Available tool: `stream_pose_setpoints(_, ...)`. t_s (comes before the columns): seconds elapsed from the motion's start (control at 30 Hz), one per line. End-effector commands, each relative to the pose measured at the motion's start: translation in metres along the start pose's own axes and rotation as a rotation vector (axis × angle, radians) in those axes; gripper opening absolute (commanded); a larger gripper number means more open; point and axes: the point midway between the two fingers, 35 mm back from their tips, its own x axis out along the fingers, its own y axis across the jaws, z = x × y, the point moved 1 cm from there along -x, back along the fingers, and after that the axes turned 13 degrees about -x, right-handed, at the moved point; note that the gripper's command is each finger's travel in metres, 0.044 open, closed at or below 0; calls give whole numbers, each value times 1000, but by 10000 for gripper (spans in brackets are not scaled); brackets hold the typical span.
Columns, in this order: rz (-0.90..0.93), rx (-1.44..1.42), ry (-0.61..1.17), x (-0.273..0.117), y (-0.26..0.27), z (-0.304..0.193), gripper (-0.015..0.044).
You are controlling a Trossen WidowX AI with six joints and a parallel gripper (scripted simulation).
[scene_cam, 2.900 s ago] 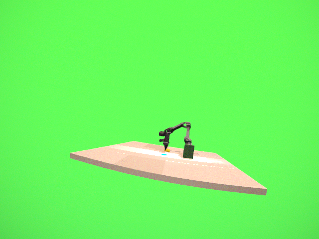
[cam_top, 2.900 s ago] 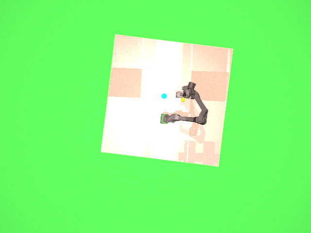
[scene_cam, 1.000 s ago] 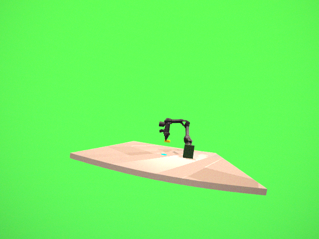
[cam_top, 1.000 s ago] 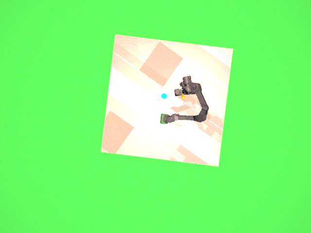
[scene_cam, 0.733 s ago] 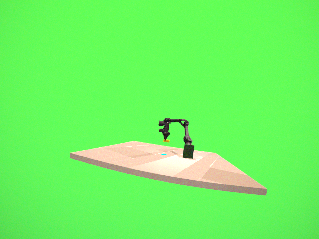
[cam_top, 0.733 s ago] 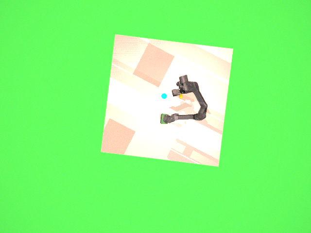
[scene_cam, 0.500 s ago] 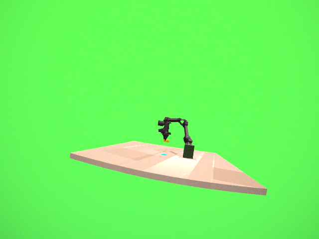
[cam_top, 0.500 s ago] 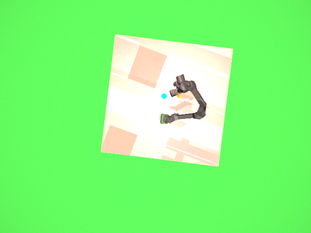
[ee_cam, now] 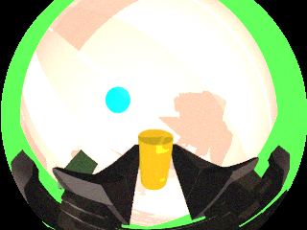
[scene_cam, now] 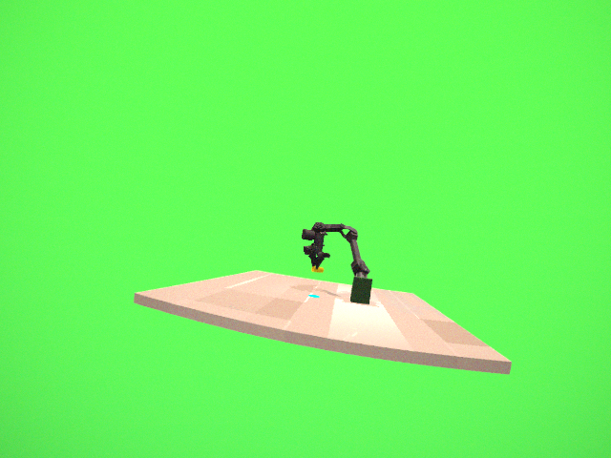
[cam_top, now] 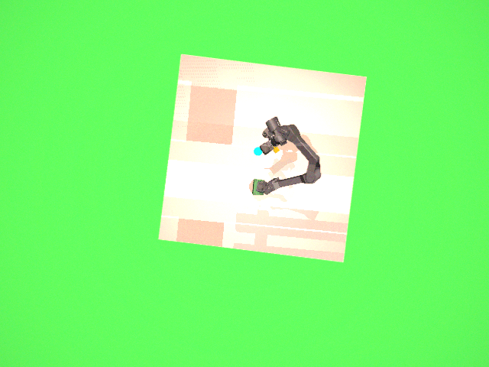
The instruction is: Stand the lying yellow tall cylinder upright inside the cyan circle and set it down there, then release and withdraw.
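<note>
The yellow tall cylinder (cam_top: 276, 149) (scene_cam: 318, 269) (ee_cam: 154, 165) is held in the air, lying roughly level in the exterior view. My gripper (scene_cam: 316, 266) (ee_cam: 155, 149) is shut on it, with one dark finger on each side in the wrist view. The cyan circle (cam_top: 257, 151) (scene_cam: 313, 296) (ee_cam: 118, 100) lies flat on the table with nothing standing on it. The held cylinder is high above the table and off to one side of the circle, to the right of it in the top view. In that view the fingertips are hidden under the arm.
The arm's dark green base block (cam_top: 255, 186) (scene_cam: 360, 290) (ee_cam: 82, 163) stands on the table (cam_top: 205, 181) (scene_cam: 256, 307). The arm (cam_top: 305, 147) (scene_cam: 353, 246) bends out to the right of the base and back over the table in the top view. Shadows and pale patches mark the table top.
</note>
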Motion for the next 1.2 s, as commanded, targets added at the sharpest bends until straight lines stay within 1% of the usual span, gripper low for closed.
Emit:
stream_pose_setpoints(0.0, 5, -69, 1, 0, 10, 9, 105)
stream_pose_setpoints(0.77, -3, -440, 27, -2, 66, 49, 105)
stream_pose_setpoints(1.17, 47, -450, -1, 3, 69, 47, 105)
